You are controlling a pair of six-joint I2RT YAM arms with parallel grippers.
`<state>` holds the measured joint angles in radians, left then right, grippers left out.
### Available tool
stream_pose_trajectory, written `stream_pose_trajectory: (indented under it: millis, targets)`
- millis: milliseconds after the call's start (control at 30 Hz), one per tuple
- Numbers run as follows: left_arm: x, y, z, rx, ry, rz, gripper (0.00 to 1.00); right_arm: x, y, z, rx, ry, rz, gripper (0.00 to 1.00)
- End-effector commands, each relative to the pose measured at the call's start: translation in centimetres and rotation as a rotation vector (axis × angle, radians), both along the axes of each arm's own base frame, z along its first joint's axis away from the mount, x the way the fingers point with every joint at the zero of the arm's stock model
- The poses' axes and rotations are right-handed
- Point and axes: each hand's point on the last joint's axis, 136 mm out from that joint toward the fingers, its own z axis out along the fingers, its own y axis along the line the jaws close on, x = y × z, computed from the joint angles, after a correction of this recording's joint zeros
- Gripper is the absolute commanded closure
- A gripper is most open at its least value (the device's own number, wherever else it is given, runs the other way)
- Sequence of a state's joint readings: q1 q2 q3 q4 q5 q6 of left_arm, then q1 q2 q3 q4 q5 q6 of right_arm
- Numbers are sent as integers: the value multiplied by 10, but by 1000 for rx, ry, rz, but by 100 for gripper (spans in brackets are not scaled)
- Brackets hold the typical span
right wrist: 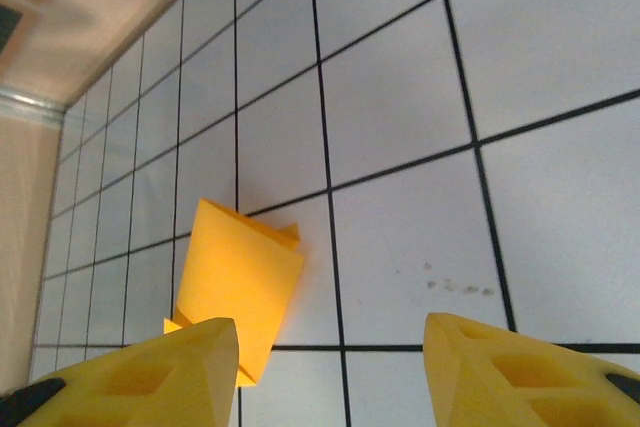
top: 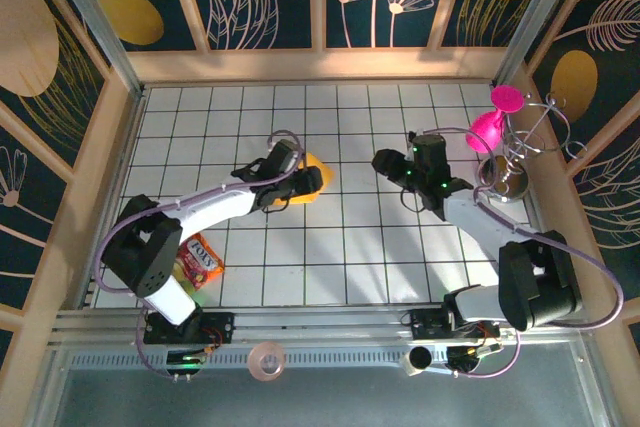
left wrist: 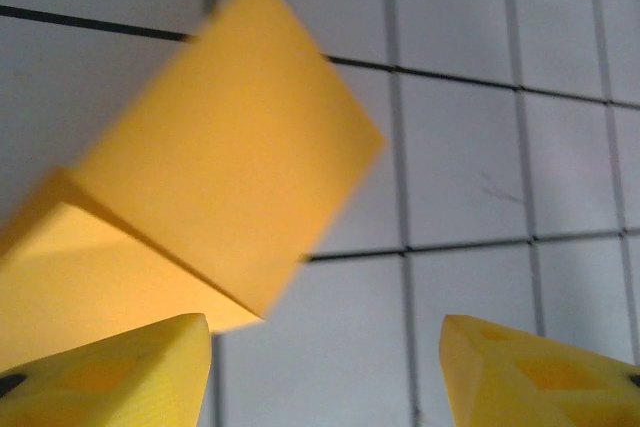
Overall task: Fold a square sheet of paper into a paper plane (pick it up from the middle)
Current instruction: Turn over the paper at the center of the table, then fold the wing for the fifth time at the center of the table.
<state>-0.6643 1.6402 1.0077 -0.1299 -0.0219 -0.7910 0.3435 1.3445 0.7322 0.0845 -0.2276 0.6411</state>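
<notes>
The square sheet of paper (top: 313, 179), already folded into a compact layered shape, lies on the tiled table (top: 330, 247) left of centre in the top view, just beside the left gripper (top: 287, 171). In the left wrist view the sheet (left wrist: 220, 157) occupies the upper left of the frame. It is blurred, and one flap appears raised off the tiles. The left gripper (left wrist: 325, 347) shows at the bottom edge with its fingers apart and nothing between them. In the right wrist view the right gripper (right wrist: 330, 347) likewise has its fingers spread and empty, and the sheet (right wrist: 235, 282) sits at lower left, beside the fingertip on that side of the frame. Hazards: the folds are unrestrained, so a soft crease may spring back and lose alignment. A finger closing on the raised flap instead of the full stack could peel the layers apart or tear them. A low approach may push the light sheet across the smooth tiles. If both grippers converge on it, they may collide.
</notes>
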Motion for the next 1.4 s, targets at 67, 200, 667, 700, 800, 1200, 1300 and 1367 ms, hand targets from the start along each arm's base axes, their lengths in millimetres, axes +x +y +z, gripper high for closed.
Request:
stream_pose_trajectory:
  millis: [67,200,667,700,800,1200,1300,1367]
  targets:
    - [14,24,-19,-26,10,45,37,2,26,1,54,0,52,49]
    - [24,23,-29,-31,2,25,38,-1,42,-6,93,37,90,49]
    - [20,8,-74,-57,93,-27,43,-9,52,-29,155,148,75,50]
    - [16,4,-75,-82,110,-35,45,-11,52,-32,164,163,69,50]
    - [1,-7,-79,-165,170,-44,49,-20,55,-41,192,222,48,50]
    - [-37,-31,-83,-346,301,51,57,-63,74,-70,341,424,-38,51]
    - [-40,-33,-86,-360,324,50,58,-66,79,-75,375,454,-43,53]
    - [-41,-31,-89,-354,329,59,58,-70,88,-80,380,475,-24,56]
